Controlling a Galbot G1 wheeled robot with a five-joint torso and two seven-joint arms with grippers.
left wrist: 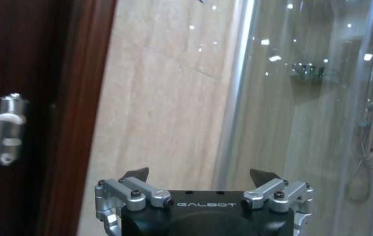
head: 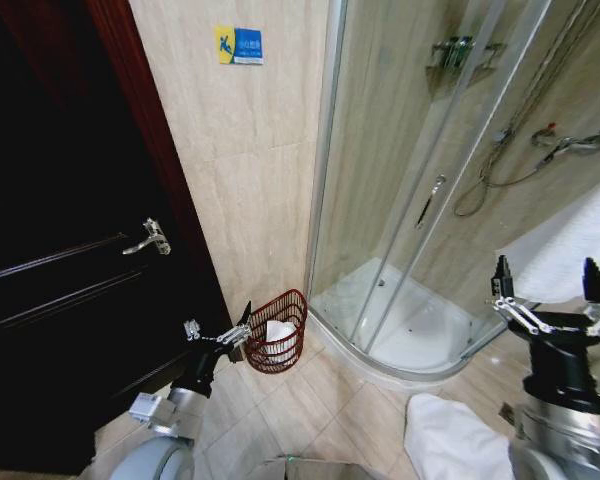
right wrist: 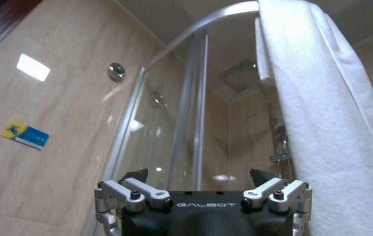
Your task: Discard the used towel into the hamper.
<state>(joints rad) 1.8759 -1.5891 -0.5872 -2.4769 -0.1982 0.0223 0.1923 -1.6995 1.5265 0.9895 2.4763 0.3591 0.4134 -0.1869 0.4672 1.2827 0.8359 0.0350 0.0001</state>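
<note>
Towel (head: pixel 278 331), white and crumpled, lies inside the hamper (head: pixel 277 345), a small round basket of dark red open wire that tapers slightly toward its base and carries a thicker rim. The hamper stands upright on the beige tiled floor (head: pixel 315 395), mouth up, at the foot of the beige marble-look wall (head: pixel 250 190) and just beside the curved sill of the shower tray (head: pixel 400 335). The towel's long axis cannot be told, since it is bunched within the wire.

The left gripper (head: pixel 222 334) hovers just beside the hamper's rim on the door side, its dark-tipped fingers spread wide and holding nothing; the left wrist view shows the same gripper (left wrist: pixel 199 174) with its two tips well apart against the wall. A dark wooden door (head: pixel 70 240) with a silver lever handle (head: pixel 150 239) stands to the left.

The right gripper (head: pixel 547 283) is raised at the right, well apart from the hamper, fingers likewise spread wide and empty; in the right wrist view (right wrist: pixel 199 174) it sits near a hanging white terry towel (right wrist: pixel 317 118). A second white cloth (head: pixel 450 438) lies on the floor below it. Curved glass shower doors (head: pixel 410 170) with chrome frames enclose the tray, and a blue-and-yellow caution sign (head: pixel 239 45) is fixed high on the wall.
</note>
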